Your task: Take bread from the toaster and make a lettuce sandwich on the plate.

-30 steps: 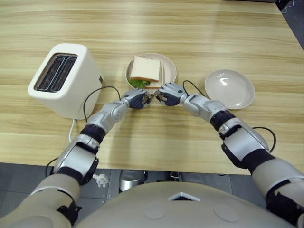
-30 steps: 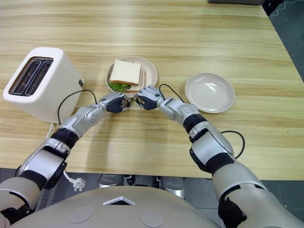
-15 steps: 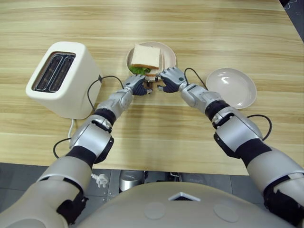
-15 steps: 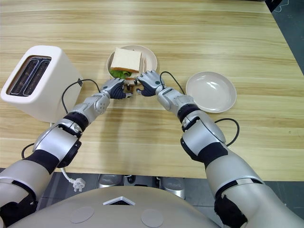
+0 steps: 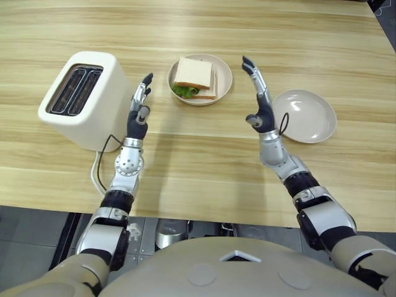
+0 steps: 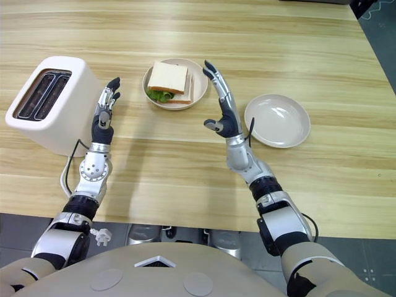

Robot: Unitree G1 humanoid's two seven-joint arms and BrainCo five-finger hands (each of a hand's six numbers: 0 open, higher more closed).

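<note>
Bright, even light from above covers the wooden table (image 5: 204,154), with a soft shadow beside the toaster (image 5: 80,99) and faint sheen on the empty plate (image 5: 304,115)

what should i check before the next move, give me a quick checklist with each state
1. Sandwich lies on the plate, lettuce under the top slice: ok
2. Left robot hand open, holding nothing: ok
3. Right robot hand open, holding nothing: ok
4. Both hands apart from the plate: ok
5. No bread sticking out of the toaster: ok
6. Toaster switched off: cannot tell
</note>
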